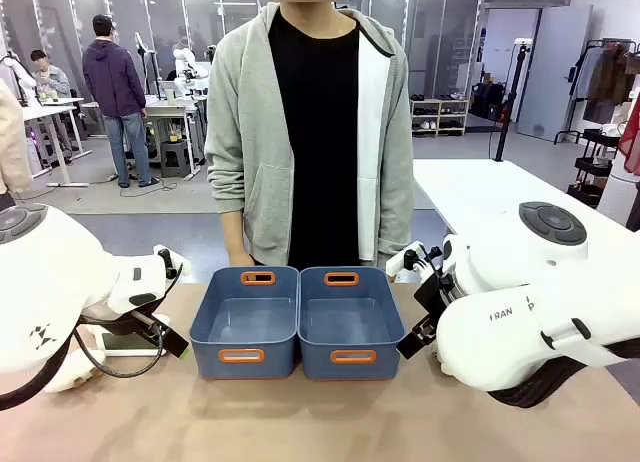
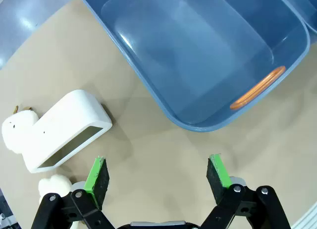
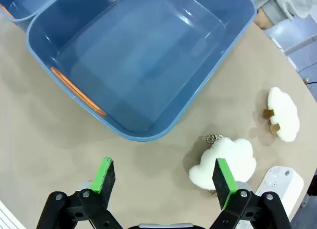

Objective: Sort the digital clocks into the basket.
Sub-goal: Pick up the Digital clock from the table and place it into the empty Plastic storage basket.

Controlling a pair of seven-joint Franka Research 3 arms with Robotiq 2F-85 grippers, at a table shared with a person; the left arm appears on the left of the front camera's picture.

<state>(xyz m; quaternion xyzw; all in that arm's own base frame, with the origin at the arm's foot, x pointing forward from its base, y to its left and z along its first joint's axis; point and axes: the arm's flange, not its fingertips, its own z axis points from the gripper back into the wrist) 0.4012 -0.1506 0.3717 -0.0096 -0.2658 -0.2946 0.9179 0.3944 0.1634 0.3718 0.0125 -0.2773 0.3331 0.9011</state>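
Two blue-grey baskets with orange-rimmed handle slots stand side by side mid-table, the left basket (image 1: 245,322) and the right basket (image 1: 350,322), both empty. In the left wrist view a white digital clock (image 2: 67,127) lies on its side left of the basket (image 2: 198,55), its grey display facing me. My left gripper (image 2: 158,177) hangs open above bare table between clock and basket. My right gripper (image 3: 161,177) is open over the table beside the other basket (image 3: 138,60). Another white digital clock (image 3: 282,182) peeks in at the lower right corner. From the front, the left gripper (image 1: 168,337) and right gripper (image 1: 420,317) flank the baskets.
Fluffy cream plush toys lie near the clocks: one plush (image 2: 20,132) against the left clock, another plush (image 2: 54,184) by my left finger, and a plush (image 3: 223,162) and a second plush (image 3: 283,114) right of the right basket. A person (image 1: 320,132) stands at the far edge.
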